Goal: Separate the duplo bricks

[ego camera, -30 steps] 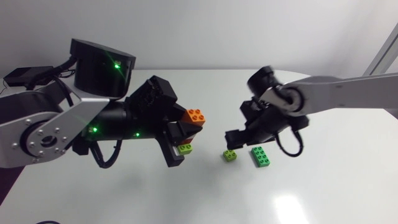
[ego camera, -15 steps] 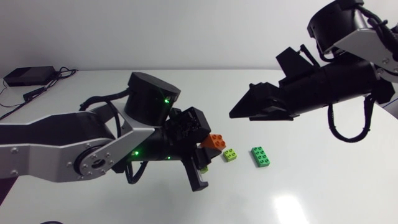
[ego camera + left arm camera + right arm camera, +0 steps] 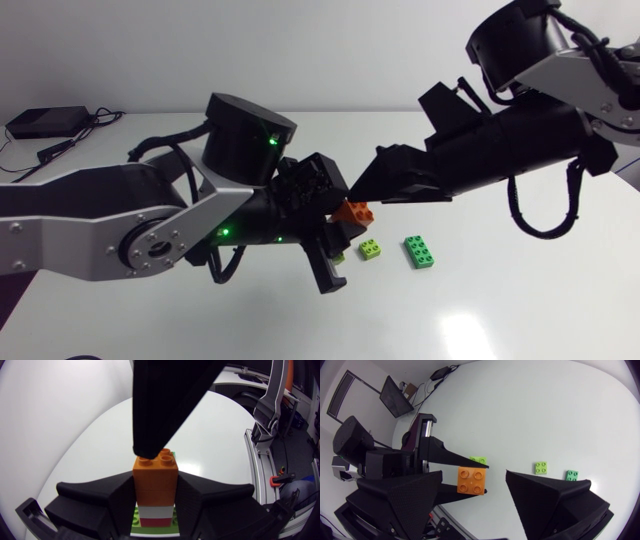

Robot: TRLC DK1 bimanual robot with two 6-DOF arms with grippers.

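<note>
Both fingers of the left gripper [image 3: 333,228] clamp the stack [image 3: 154,491], its long axis across them, orange end pointing toward the wide-open, empty right gripper [image 3: 474,473].

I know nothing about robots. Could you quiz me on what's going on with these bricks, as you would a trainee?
1. True or false: the left gripper is shut on a brick stack topped by an orange brick.
2. How many green bricks lie loose on the table, clear of both grippers? A one; B two; C four.
3. Fill in: the fingers of the right gripper stand ___ on either side of the orange brick.
Key: 1 true. 2 B, a light green brick and a dark green brick. 3 open.
</note>
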